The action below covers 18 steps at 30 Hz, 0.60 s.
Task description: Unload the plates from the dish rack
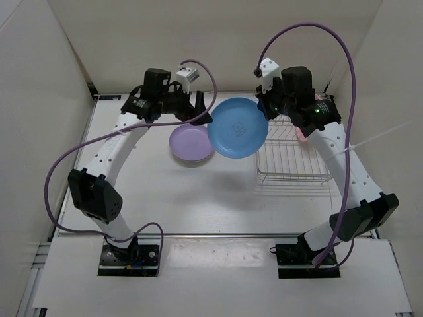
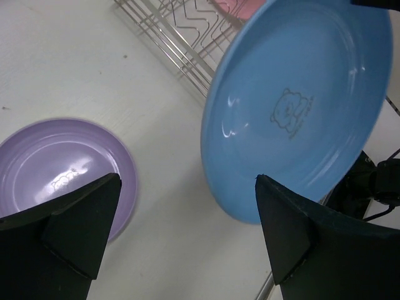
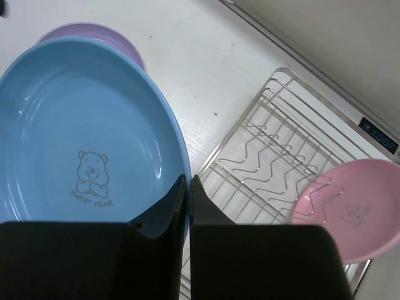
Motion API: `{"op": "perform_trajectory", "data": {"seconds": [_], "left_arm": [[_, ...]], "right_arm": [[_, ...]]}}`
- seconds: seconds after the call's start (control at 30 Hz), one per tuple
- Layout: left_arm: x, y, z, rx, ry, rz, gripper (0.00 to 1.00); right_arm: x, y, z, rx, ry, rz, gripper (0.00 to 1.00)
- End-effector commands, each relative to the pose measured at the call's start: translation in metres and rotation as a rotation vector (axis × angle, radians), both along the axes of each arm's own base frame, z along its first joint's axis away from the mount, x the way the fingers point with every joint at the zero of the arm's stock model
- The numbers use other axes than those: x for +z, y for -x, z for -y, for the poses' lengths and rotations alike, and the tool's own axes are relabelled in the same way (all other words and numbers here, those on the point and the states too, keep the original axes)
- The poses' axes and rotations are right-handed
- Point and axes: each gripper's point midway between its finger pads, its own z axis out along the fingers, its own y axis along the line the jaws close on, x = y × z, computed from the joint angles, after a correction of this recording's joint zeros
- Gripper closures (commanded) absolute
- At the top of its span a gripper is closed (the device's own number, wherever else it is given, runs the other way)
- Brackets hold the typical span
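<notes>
Right hand [image 3: 188, 181] nips the blue plate [image 3: 75, 125], glossy, bear-printed, apparently by its rim; left hand [image 2: 187, 181] gapes wide

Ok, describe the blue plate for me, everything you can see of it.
The blue plate is round, shallow and glossy like plastic, with a bear outline and the words SWEET DEAR printed at its centre. It hangs tilted above the table, between the purple plate and the dish rack. The right end effector is shut on its rim; the open left end effector faces it, close by.
</notes>
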Motion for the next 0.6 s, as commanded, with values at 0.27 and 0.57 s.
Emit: {"op": "perform_trajectory", "data": {"seconds": [0.27, 0.57], "left_arm": [[-0.012, -0.018, 0.021, 0.044, -0.031, -0.015, 0.22], [0.007, -0.019, 0.014, 0.078, -0.037, 0.038, 0.51]], "right_arm": [[0.029, 0.004, -0.017, 0.048, -0.108, 0.027, 1.00], [0.012, -0.007, -0.014, 0.011, -0.076, 0.000, 1.00]]}}
